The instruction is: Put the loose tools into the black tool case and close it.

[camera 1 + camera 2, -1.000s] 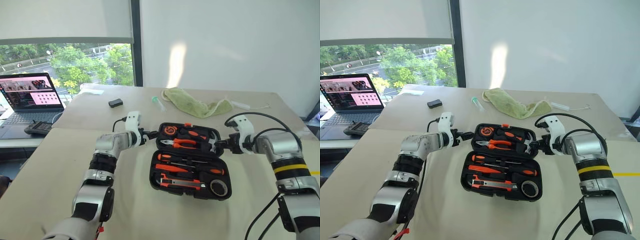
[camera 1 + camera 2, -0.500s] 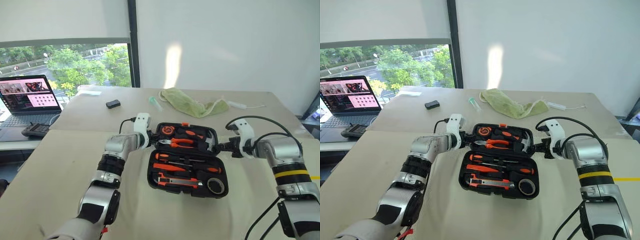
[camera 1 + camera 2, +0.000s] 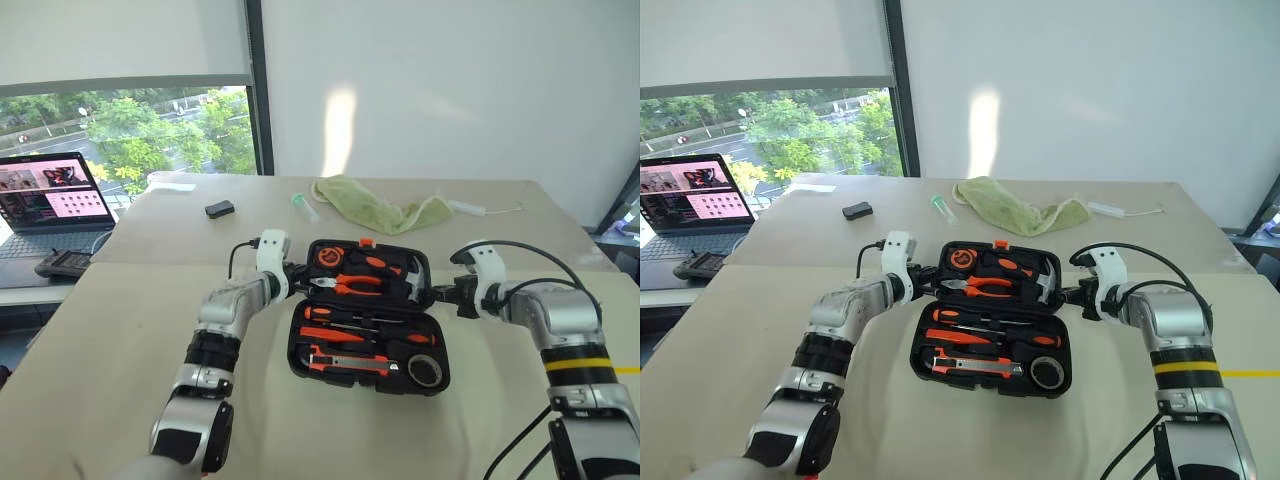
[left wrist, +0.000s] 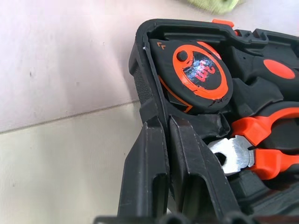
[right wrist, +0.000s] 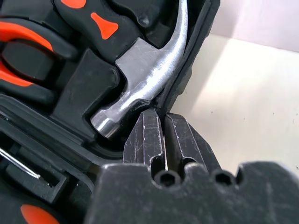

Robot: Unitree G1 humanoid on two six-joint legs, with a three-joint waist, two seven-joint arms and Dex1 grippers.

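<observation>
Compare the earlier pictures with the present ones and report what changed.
Both grippers closed on the far half of the open black plastic tool case: the left gripper pinched its left rim, the right gripper its right rim beside the steel hammer head. The case stayed open on the table with the orange-handled tools in their slots.

Four camera views: two from the robot's head, one from each wrist.

The two head views look forward and down from above onto a table, sharing the open black tool case from slightly offset angles. The left wrist view sits very close to the case's left lid corner; the right wrist view sits equally close at the lid's right edge, beside the hammer.
</observation>
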